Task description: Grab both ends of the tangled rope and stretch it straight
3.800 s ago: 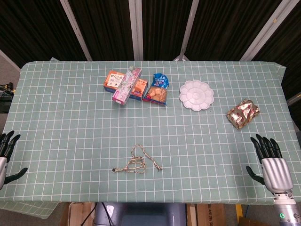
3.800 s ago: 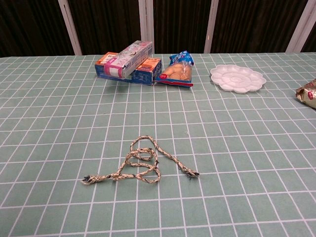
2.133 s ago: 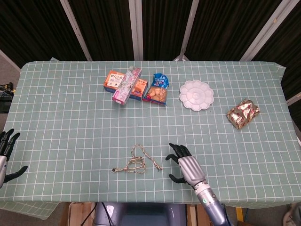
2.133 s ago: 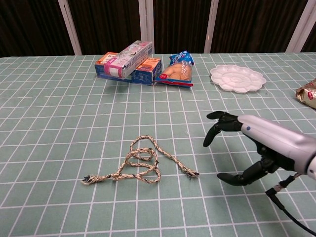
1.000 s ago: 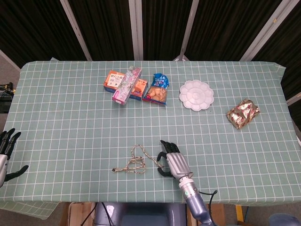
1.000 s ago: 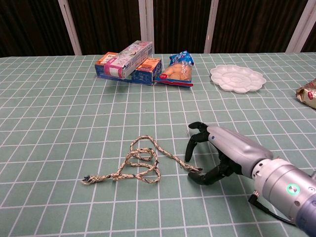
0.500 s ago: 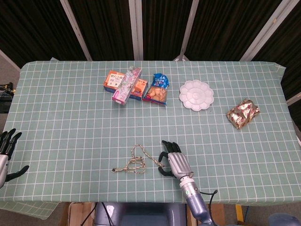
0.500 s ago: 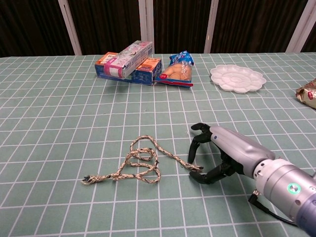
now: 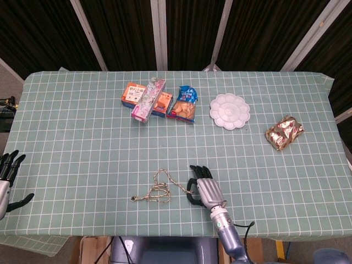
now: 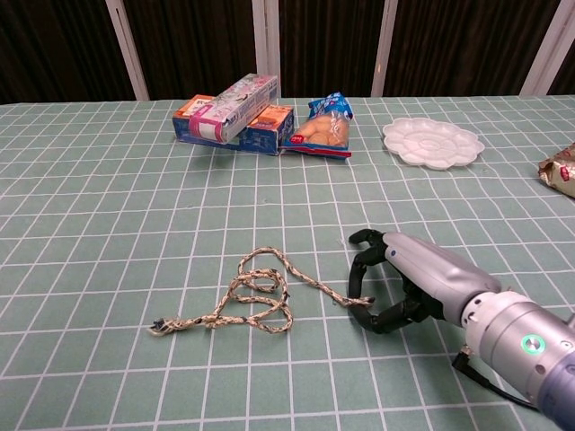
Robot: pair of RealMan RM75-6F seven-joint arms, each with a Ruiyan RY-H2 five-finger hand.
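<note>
The tangled rope [image 9: 159,187] [image 10: 256,296] lies near the table's front edge, looped in the middle. Its frayed left end [image 10: 160,328] rests free on the cloth. My right hand [image 9: 204,191] [image 10: 404,278] sits at the rope's right end, with fingers curled down over it and the thumb underneath, pinching that end just off the cloth. My left hand [image 9: 6,181] hovers at the table's left edge with fingers spread and holds nothing; the chest view does not show it.
At the back stand snack boxes [image 9: 146,98] [image 10: 234,112], a blue chips bag [image 9: 184,103] [image 10: 323,127] and a white palette plate [image 9: 229,111] [image 10: 431,142]. A gold foil packet [image 9: 284,132] [image 10: 561,171] lies at the right.
My right hand came in from the right edge to the rope's right end and closed on it. That end has shifted slightly right and up. The left hand has stayed put.
</note>
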